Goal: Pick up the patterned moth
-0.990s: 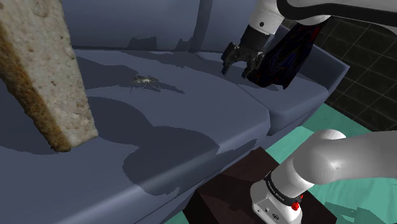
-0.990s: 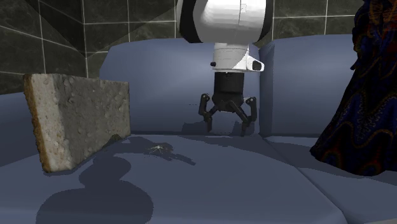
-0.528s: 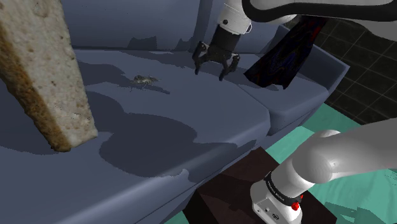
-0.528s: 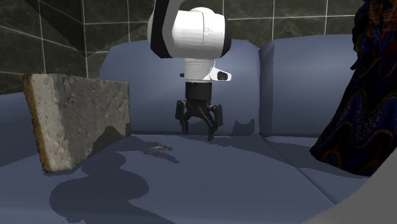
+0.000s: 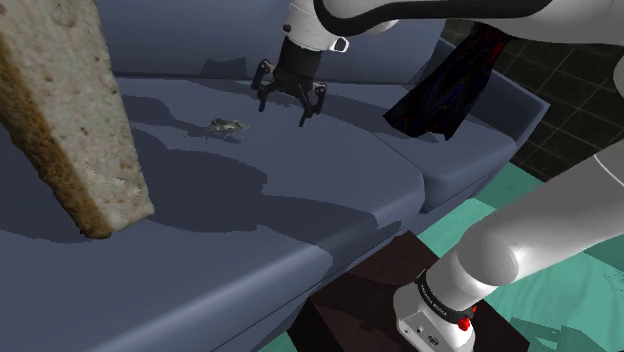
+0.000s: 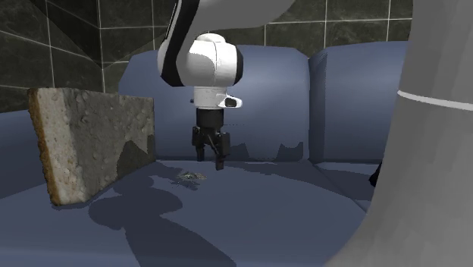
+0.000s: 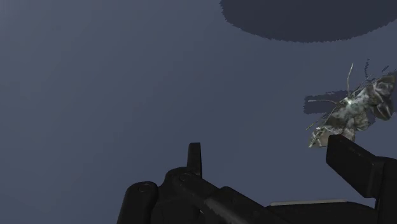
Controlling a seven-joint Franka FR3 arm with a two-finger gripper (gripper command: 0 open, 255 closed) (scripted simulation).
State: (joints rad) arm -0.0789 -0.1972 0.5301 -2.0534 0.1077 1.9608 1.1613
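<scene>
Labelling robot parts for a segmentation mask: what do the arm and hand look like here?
The arm is glossy white, built of rounded tubular links. Near its base a black band carries small pale lettering and a red dot. The hand is all black: a compact body below a white wrist flange, with two angular, claw-like fingers.

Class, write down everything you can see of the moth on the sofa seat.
The moth is small and mottled in pale grey and dark patches, with thin antennae and legs sticking out. It lies flat on the blue-grey sofa seat and casts a small shadow beside itself. Only the seat touches it. The open gripper hangs above and to one side of it, apart from it.
</scene>
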